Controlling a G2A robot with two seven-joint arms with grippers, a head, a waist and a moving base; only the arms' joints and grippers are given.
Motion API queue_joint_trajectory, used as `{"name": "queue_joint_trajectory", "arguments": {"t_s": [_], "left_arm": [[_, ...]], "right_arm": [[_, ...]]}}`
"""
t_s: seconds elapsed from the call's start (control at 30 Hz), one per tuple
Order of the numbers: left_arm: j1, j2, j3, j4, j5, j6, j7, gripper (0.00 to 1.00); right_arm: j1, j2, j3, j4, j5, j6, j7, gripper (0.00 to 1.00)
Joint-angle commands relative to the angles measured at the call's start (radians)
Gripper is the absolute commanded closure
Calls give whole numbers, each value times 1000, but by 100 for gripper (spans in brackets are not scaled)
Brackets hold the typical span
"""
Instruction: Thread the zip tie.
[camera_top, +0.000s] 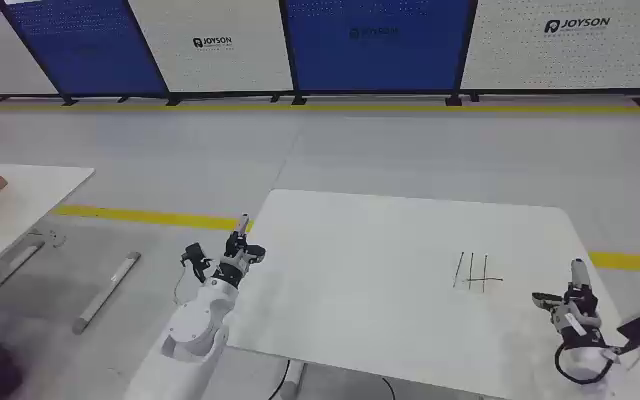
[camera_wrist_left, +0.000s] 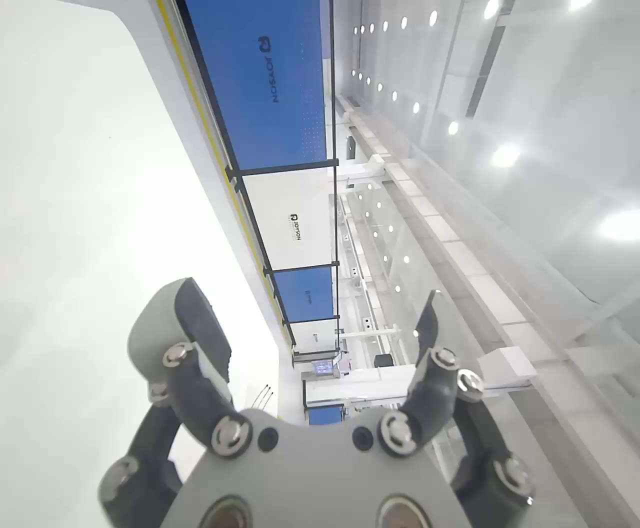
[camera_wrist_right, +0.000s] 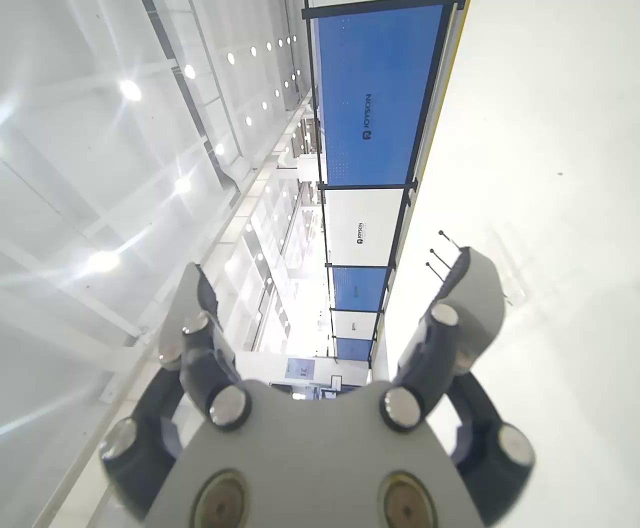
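The white table (camera_top: 400, 240) carries the work. Behind it, at 12 o'clock, stand blue and white panels (camera_top: 380, 45) bearing printed logos, which I do not transcribe. My left claw (camera_top: 236, 242) sits at the table's 9 o'clock edge, jaws apart and empty. My right claw (camera_top: 565, 297) sits near the 4 o'clock corner, also apart and empty. The zip ties (camera_top: 473, 272) lie flat on the table, long axes mostly 12-to-6, with one strand crossing them. They lie near the right claw, at about its 9 o'clock, and well apart from the left claw, at its 3 o'clock. I judge that the right claw should reach first.
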Motion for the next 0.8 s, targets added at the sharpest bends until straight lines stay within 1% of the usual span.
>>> {"name": "queue_joint_trajectory", "arguments": {"t_s": [0.0, 0.03, 0.07, 0.1, 0.13, 0.17, 0.23, 0.27, 0.33, 0.4, 0.43, 0.5, 0.53, 0.6, 0.67, 0.77], "left_arm": [[0, 0, 0, 0, 0, 0, 0, 0], [0, 0, 0, 0, 0, 0, 0, 0], [0, 0, 0, 0, 0, 0, 0, 22], [0, 0, 0, 0, 0, 0, 0, 0], [0, 0, 0, 0, 0, 0, 0, 22], [0, 0, 0, 0, 0, 0, 0, 0], [0, 0, 0, 0, 0, 0, 0, 0], [0, 0, 0, 0, 0, 0, 0, 0], [0, 0, 0, 0, 0, 0, 0, 0], [0, 0, 0, 0, 0, 0, 0, 0], [0, 0, 0, 0, 0, 0, 0, 0], [0, 0, 0, 0, 0, 0, 0, 0], [0, 0, 0, 0, 0, 0, 0, 0], [0, 0, 0, 0, 0, 0, 0, 0], [0, 0, 0, 0, 0, 0, 0, 0], [0, 0, 0, 0, 0, 0, 0, 0]], "right_arm": [[0, 0, 0, 0, 0, 0, 0, 0], [0, 0, 0, 0, 0, 0, 0, 22], [0, 0, 0, 0, 0, 0, 0, 22], [0, 0, 0, 0, 0, 0, 0, 22], [0, 0, 0, 0, 0, 0, 0, 22], [0, 0, 0, 0, 0, 0, 0, 0], [0, 1, -1, -3, 3, 2, 18, 0], [1, 2, 5, -3, 10, 6, 57, 0], [-2, 12, 54, -1, 29, 28, 192, 0], [-8, 21, 106, -2, 46, 46, 293, 0], [-12, 28, 131, -5, 39, 72, 380, 0], [-8, 38, 176, 3, 45, 119, 488, 0], [-2, 46, 195, 0, 18, 153, 564, 0], [10, 57, 219, 7, -16, 172, 662, 0], [21, 62, 241, 15, -39, 180, 682, 0], [21, 62, 241, 15, -39, 180, 682, 0]]}}
